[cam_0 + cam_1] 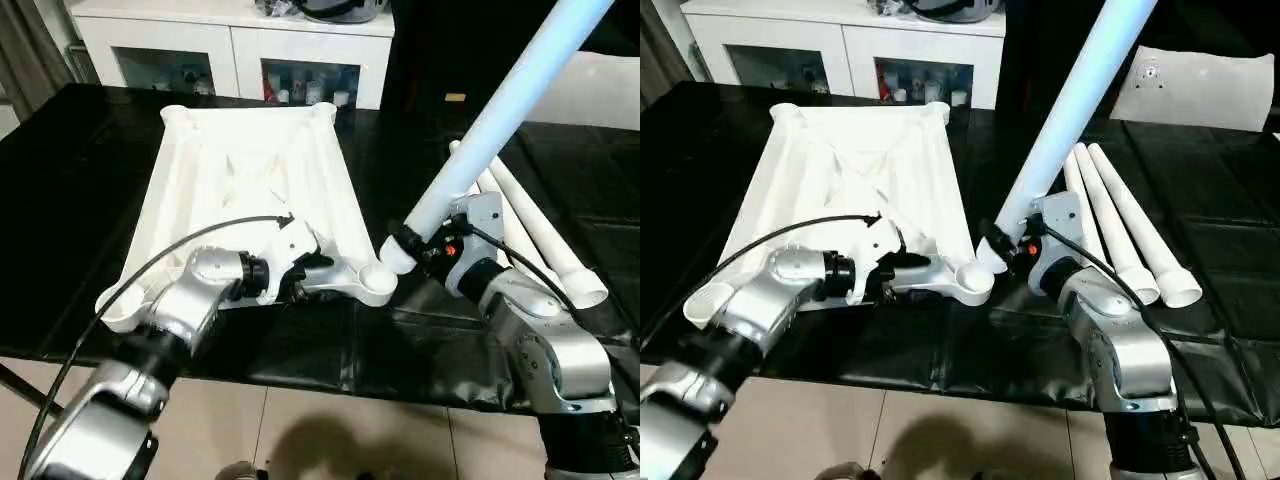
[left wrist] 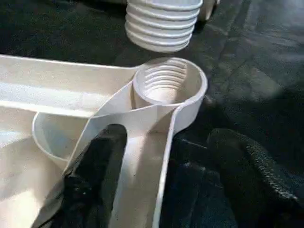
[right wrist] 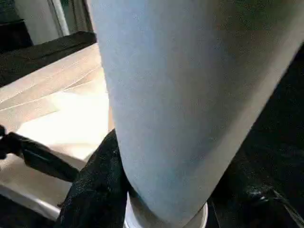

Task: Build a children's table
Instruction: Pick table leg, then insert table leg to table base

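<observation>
Held leg (image 1: 500, 120) pinched in right end effector (image 1: 425, 245) just beside corner socket (image 2: 168, 85), left end effector (image 2: 161, 180) straddling tabletop (image 1: 250, 160) rim; needed threading in.

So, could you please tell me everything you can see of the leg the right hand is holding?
The leg is a long white tube of smooth plastic, widening toward a ribbed, threaded end. The right hand grips it just above that end, its black fingers on either side. It leans steeply, its far end rising out of the picture. The threaded end hangs close by the open threaded corner socket of the upturned tabletop, not yet in it.
</observation>
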Controlling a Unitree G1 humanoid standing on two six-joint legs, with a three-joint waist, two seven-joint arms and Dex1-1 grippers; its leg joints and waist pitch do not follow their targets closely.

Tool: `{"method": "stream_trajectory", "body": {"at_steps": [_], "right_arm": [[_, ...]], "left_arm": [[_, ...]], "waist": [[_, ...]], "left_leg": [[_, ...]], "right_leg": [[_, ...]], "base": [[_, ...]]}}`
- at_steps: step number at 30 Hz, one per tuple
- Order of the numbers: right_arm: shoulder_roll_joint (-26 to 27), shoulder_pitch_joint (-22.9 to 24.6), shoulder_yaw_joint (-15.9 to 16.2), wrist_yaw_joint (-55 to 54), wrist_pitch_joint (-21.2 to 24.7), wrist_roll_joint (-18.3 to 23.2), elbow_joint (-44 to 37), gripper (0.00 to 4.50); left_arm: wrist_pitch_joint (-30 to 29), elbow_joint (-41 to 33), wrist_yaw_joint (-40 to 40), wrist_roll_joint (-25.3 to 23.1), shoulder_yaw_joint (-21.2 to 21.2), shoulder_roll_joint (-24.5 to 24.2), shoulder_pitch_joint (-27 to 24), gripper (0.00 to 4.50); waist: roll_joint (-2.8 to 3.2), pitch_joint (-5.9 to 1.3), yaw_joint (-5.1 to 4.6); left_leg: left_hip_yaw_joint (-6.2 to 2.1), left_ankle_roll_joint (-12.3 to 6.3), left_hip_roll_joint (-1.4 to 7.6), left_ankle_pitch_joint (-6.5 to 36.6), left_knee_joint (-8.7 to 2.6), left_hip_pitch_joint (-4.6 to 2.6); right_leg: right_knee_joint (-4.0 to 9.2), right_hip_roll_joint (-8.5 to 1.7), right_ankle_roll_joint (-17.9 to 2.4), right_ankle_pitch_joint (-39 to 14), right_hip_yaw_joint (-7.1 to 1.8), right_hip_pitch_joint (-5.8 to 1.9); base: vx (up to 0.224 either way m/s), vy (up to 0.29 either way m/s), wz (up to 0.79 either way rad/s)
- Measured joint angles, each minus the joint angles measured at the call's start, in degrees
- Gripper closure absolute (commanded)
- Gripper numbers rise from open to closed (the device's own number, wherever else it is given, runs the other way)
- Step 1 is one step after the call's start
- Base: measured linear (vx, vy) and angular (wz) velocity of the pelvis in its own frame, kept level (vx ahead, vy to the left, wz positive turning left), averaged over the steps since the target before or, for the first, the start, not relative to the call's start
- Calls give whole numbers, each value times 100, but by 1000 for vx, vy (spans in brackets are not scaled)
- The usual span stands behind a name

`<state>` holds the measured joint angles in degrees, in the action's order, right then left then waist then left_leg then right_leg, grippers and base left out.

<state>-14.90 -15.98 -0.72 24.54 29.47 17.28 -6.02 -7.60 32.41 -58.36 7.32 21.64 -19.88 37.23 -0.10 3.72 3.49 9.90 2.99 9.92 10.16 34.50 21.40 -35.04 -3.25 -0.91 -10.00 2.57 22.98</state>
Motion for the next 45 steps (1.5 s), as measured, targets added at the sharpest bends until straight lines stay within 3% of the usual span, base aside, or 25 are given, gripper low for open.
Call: {"method": "stream_trajectory", "body": {"at_steps": [9,10,24,25,36,45], "right_arm": [[-45,72,5,188,0,73,-108,262],[-45,73,5,197,0,73,-108,262],[-105,71,135,409,0,103,-108,262],[-109,71,143,415,0,103,-108,262],[-161,65,348,597,-2,51,-105,262],[-303,-272,545,672,-93,-161,295,262]], "left_arm": [[303,622,-274,-260,85,7,211,214],[305,641,-281,-267,85,6,213,239],[440,1124,-568,-479,103,26,429,351],[440,1135,-573,-482,93,26,433,375],[547,1339,-839,-524,65,32,542,446],[1188,1288,-1033,-747,203,-208,483,449]], "waist": [[0,0,0],[1,0,2],[0,0,4],[0,0,2],[0,0,-2],[-2,-1,-14]], "left_leg": [[0,0,0,0,0,0],[0,0,0,0,0,0],[0,0,0,0,0,-2],[0,0,0,0,0,-3],[1,-2,0,1,-1,-1],[1,-1,2,1,-1,-4]], "right_leg": [[0,0,-1,1,1,-1],[0,0,-2,1,1,-1],[0,-1,-4,3,1,-3],[0,-1,-5,3,1,-3],[2,-1,-4,2,1,-2],[-1,-1,-5,2,2,-2]], "base": [[0,0,0],[0,0,0],[0,0,0],[0,0,0],[0,0,0],[0,0,0]]}}
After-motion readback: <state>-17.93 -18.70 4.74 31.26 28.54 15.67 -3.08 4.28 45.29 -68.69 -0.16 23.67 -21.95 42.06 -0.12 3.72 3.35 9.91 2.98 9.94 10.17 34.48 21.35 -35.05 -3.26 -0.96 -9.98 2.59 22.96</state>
